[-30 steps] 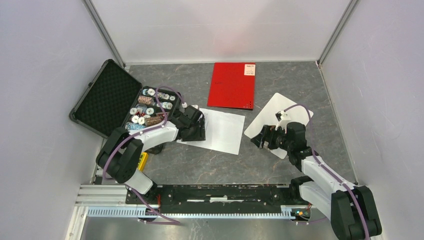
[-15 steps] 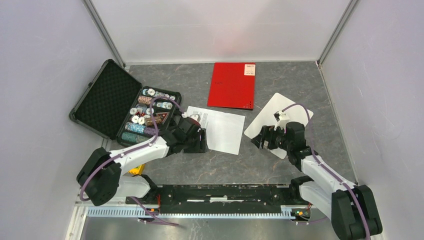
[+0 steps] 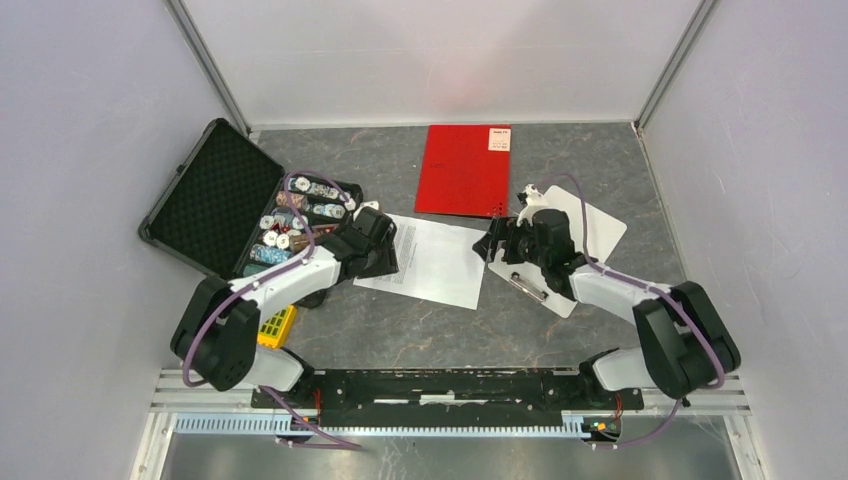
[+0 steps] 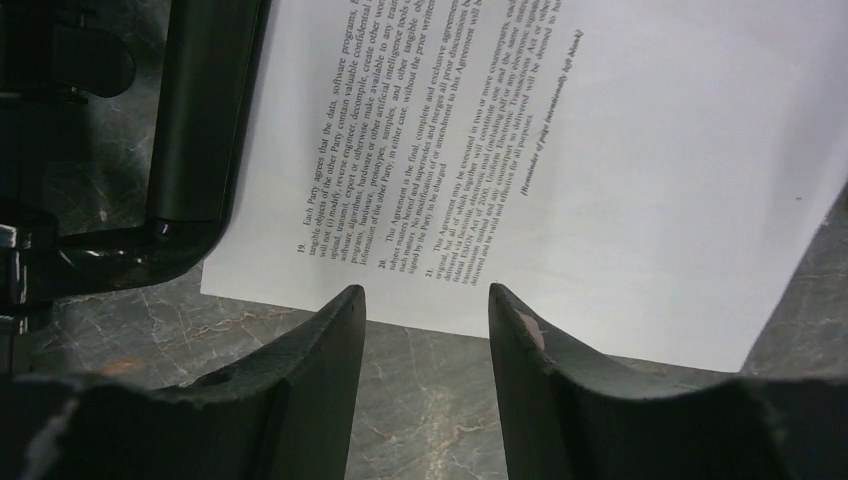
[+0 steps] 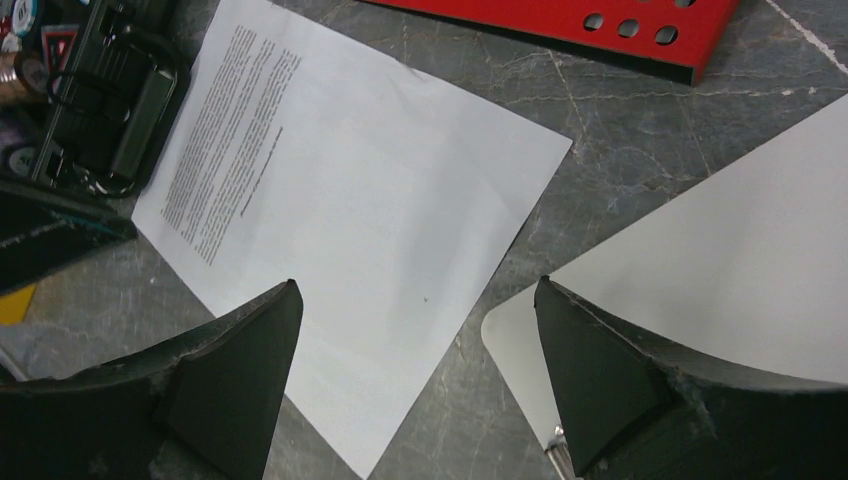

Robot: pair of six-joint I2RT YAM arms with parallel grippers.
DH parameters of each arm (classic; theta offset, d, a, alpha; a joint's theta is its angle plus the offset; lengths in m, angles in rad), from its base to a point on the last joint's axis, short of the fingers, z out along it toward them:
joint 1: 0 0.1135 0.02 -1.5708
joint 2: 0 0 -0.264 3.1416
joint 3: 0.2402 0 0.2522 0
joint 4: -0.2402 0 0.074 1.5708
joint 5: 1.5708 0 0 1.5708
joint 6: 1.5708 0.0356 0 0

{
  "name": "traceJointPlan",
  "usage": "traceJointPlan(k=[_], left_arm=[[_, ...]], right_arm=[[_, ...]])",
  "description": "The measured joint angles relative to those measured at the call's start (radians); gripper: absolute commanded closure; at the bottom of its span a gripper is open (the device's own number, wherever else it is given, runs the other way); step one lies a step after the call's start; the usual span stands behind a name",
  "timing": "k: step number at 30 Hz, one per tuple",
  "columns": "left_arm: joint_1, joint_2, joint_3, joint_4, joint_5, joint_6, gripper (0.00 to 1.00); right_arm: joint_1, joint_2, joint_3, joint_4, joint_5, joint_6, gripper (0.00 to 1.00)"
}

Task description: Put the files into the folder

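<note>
The files (image 3: pixel 437 262) are white printed sheets lying flat at the table's middle; they also show in the left wrist view (image 4: pixel 600 150) and the right wrist view (image 5: pixel 350 230). The red folder (image 3: pixel 463 170) lies closed behind them, its punched edge in the right wrist view (image 5: pixel 560 20). My left gripper (image 3: pixel 385 258) is open and empty, low at the sheets' left edge (image 4: pixel 422 300). My right gripper (image 3: pixel 497 243) is open wide and empty, over the gap between the sheets' right edge and the clipboard (image 5: pixel 417 285).
A white clipboard (image 3: pixel 590 225) lies right of the sheets, its metal clip (image 3: pixel 530 285) towards me; its corner shows in the right wrist view (image 5: pixel 720 260). An open black case (image 3: pixel 215 195) of chips (image 3: pixel 300 215) stands at left. A yellow object (image 3: pixel 272 325) lies by the left arm.
My right gripper has moved left and away from me, from over the clipboard to its left corner by the sheets. My left gripper dipped towards me, then came back to the sheets' left edge.
</note>
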Motion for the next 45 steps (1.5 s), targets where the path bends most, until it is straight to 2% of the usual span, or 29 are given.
traceJointPlan(k=[11,21,26,36,45], left_arm=[[0.018,0.15,0.0,0.041,0.029,0.02,0.58],[0.018,0.167,-0.006,0.104,0.077,0.021,0.6],[0.019,0.176,-0.006,0.127,0.09,0.021,0.61],[0.019,0.182,-0.007,0.152,0.111,0.021,0.62],[0.019,0.183,-0.01,0.168,0.117,0.02,0.62]], right_arm=[[0.037,0.216,0.002,0.161,0.02,0.142,0.05],[0.056,0.28,0.005,0.291,0.039,0.244,0.04],[0.056,0.311,-0.047,0.444,0.02,0.356,0.05],[0.058,0.39,-0.142,0.879,-0.077,0.619,0.06],[0.063,0.4,-0.142,1.112,-0.129,0.735,0.07]])
